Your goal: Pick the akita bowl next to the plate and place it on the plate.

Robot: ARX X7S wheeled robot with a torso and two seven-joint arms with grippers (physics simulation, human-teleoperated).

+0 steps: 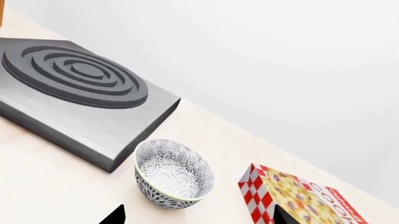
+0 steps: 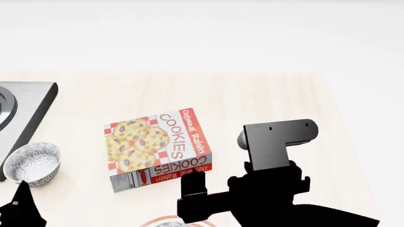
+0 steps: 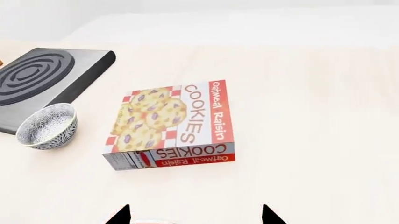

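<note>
A speckled grey-black akita bowl (image 1: 173, 173) with a pale inside stands upright on the counter beside the stove, also seen at the left of the head view (image 2: 32, 163) and in the right wrist view (image 3: 48, 126). My left gripper (image 1: 198, 219) hovers just short of it, open and holding nothing. Only a red-striped sliver of the plate (image 2: 158, 221) shows, at the bottom edge under my right arm; something grey sits at it, too cut off to identify. My right gripper (image 3: 194, 218) is open and empty above that plate sliver (image 3: 145, 221).
A grey stove slab (image 1: 74, 100) with ringed burner lies behind the bowl. A cookie box (image 2: 158, 147) lies flat mid-counter, between the bowl and my right arm (image 2: 265, 194). The pale wooden counter (image 2: 265, 99) runs back to a white wall.
</note>
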